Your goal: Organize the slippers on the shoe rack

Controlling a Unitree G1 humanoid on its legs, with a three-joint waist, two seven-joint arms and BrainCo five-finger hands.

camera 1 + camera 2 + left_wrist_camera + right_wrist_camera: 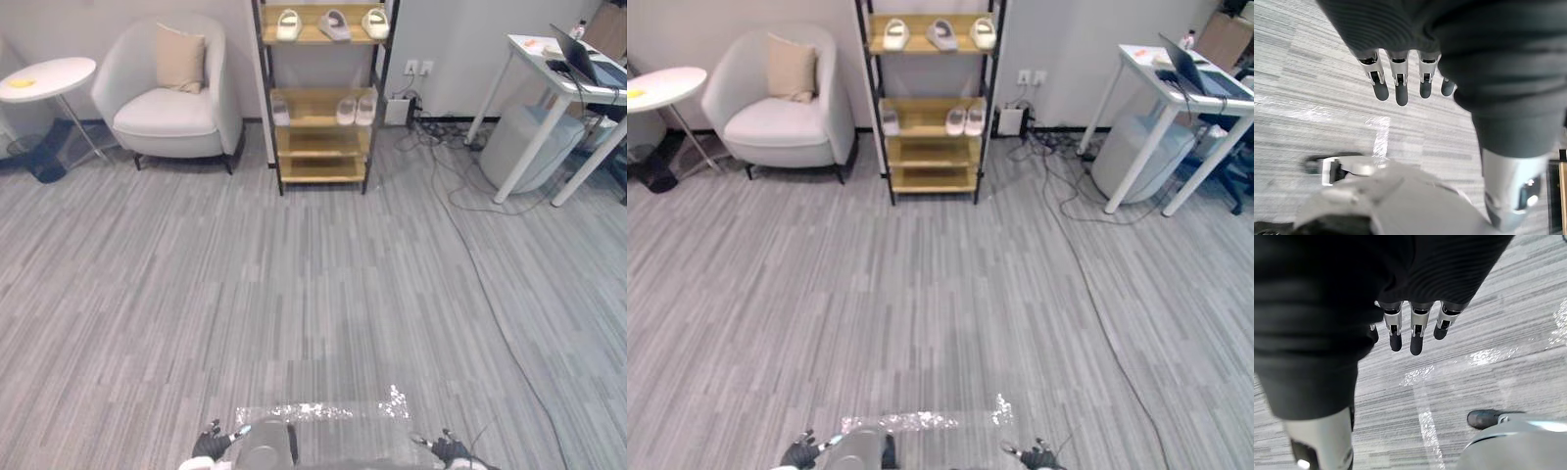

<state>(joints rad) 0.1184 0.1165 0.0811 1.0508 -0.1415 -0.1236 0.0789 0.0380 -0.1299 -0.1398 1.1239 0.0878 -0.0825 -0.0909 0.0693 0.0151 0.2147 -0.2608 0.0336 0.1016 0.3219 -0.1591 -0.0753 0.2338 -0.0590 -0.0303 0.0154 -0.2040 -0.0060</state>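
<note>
Standing well back from the shoe rack (312,106), which is seen at 12 o'clock against the far wall. Nothing is held. Left hand (1400,83) and right hand (1417,333) are hung low, fingers extended and apart, closed on nothing, pointed at the floor (294,294). This is judged a walking posture: arms are kept low so nothing is snagged on the approach.

All slippers are found on the rack.
- **Top shelf:** cream slipper (288,24) at the 9 o'clock end, grey slipper (334,24) in the middle, second cream slipper (375,23) at the 3 o'clock end. They are spaced apart, not paired.
- **Second shelf:** single pale slipper (280,108) pushed to the 9 o'clock edge, pale pair (345,110) set side by side toward 3 o'clock.
- **Lower two shelves:** free room is judged there.

Pairing looks unfinished. The task is judged early, at the approach step.

Room for moving:
- **Floor:** a wide stretch is offered between the hands and the rack, and the straight line at 12 o'clock is unobstructed.
- **Armchair (171,108):** placed near the rack at 11 o'clock, so reach on that side is judged cramped.
- **Cables (436,132):** trailed over the floor from 1 o'clock toward 4 o'clock, a trip risk if the path is let drift that way.
- **White tabletop (537,55):** set at 2 o'clock with a laptop (588,59) on it, well apart.
- **Rack uprights:** to be cleared when hands are brought in.
</note>
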